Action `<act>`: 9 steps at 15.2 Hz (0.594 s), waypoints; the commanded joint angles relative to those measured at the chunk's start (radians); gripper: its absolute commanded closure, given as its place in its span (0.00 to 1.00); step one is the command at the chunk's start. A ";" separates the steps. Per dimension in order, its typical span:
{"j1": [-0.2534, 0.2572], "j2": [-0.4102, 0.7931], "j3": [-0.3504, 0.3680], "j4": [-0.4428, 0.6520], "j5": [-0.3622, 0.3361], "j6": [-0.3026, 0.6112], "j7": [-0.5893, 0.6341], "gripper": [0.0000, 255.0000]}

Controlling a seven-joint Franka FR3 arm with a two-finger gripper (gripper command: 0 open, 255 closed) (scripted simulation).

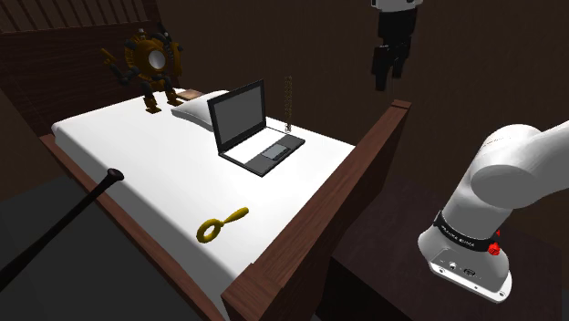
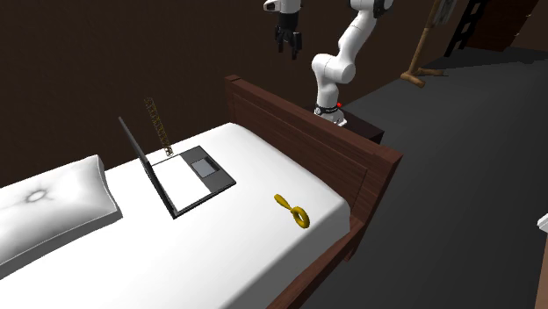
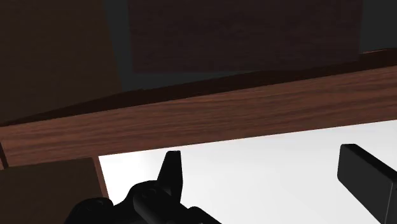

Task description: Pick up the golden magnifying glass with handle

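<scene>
gripper [image 2: 289,48] high over footboard [image 2: 309,132], pointing down | fingers apart

loc: bedrm, home | evid: bed [image 1: 155,173] w/ wood frame [image 2: 325,147], pillow [image 2: 53,211] | laptop [image 1: 246,128] on bed

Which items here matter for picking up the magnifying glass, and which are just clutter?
Job:
- golden magnifying glass, lying on the white bed
- gripper, open, raised well above the bed

Lying about:
- open laptop
- pillow
- orange robot figure
- dark bat-like stick beside the bed
</scene>
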 commanded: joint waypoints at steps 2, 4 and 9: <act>0.009 0.027 -0.001 -0.004 -0.001 0.031 -0.019 0.00; 0.026 0.083 -0.002 -0.009 -0.004 0.093 -0.057 0.00; 0.067 0.233 0.002 -0.001 -0.008 0.238 -0.148 0.00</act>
